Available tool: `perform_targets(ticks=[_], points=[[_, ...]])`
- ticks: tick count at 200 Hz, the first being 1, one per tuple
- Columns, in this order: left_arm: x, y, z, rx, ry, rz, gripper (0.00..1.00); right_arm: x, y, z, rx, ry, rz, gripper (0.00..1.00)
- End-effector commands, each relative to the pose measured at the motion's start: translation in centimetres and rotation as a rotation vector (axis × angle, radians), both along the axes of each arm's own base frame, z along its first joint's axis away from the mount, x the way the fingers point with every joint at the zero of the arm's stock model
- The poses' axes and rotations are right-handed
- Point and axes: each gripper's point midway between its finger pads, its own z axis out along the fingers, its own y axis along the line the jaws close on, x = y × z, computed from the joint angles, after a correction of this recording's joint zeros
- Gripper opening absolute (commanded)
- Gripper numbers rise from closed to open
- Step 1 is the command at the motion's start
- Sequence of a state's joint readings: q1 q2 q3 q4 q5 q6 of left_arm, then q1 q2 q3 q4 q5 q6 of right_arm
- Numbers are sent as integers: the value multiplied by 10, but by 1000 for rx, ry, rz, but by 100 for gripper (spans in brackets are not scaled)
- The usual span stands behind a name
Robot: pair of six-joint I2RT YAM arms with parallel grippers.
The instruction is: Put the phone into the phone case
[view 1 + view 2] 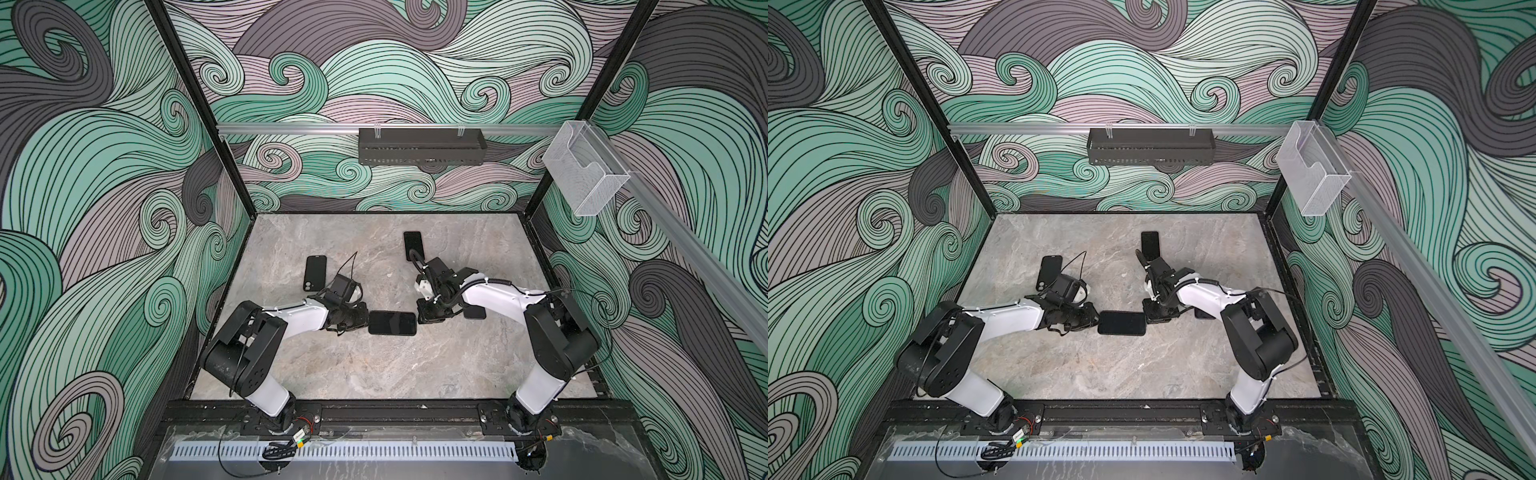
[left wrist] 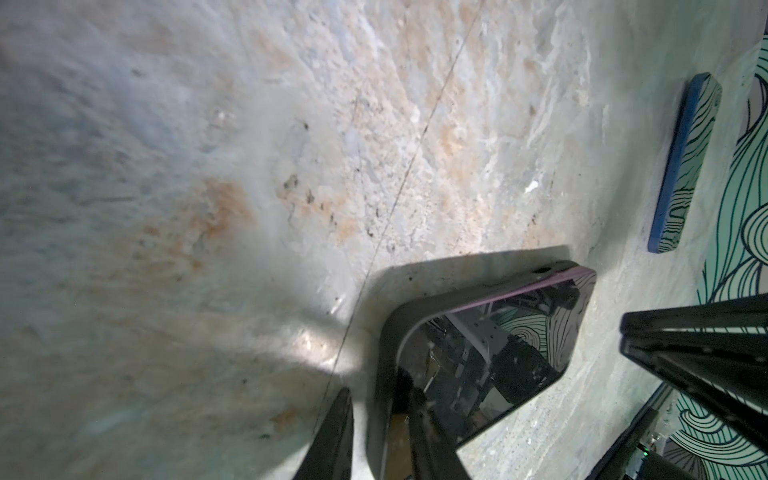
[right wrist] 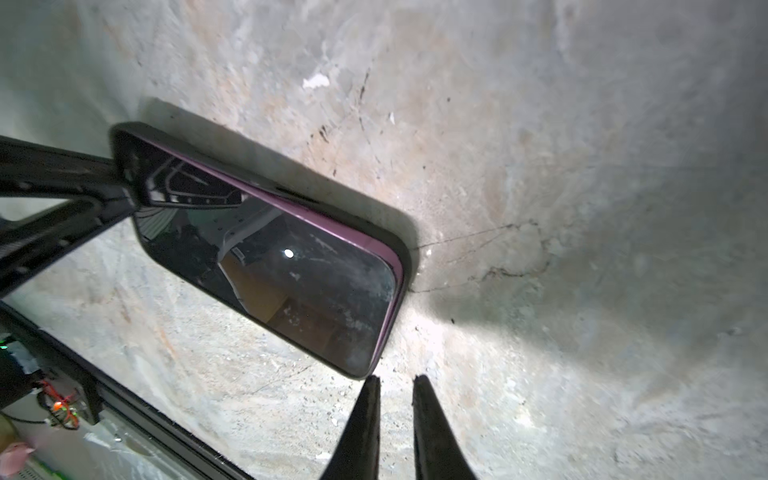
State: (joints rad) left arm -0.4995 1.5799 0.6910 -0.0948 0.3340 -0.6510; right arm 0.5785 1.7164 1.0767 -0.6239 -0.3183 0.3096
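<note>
The phone (image 1: 392, 323) lies crosswise mid-table, dark screen up, between my two grippers. In the right wrist view its purple edge (image 3: 316, 218) stands a little above the black phone case (image 3: 405, 249) along one long side and one end. My left gripper (image 1: 365, 323) is at the left end. In the left wrist view its jaws (image 2: 378, 390) straddle the case's rim (image 2: 382, 353), open, with a gap beside the outer finger (image 2: 332, 436). My right gripper (image 1: 420, 318) is at the right end, its jaws (image 3: 397, 380) nearly together, empty, tips beside the phone's corner.
A second black case (image 1: 314, 273) lies behind my left wrist. Another dark phone (image 1: 413, 246) lies at the back, by the right arm's cable. A blue-edged phone (image 2: 681, 166) shows in the left wrist view. A black basket (image 1: 422, 145) and a clear holder (image 1: 582, 174) hang on the walls.
</note>
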Motion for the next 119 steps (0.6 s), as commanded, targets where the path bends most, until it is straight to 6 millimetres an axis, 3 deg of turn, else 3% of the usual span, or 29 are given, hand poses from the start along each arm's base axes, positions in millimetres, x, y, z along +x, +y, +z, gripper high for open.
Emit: perform_targets(ticks=[1,119], points=[[-2,7,-1,38,24,-7,30,3,2,15,58,7,18,17],[8,0,-2,10,33,-20,20,18,14,-20,103,79,4,12]])
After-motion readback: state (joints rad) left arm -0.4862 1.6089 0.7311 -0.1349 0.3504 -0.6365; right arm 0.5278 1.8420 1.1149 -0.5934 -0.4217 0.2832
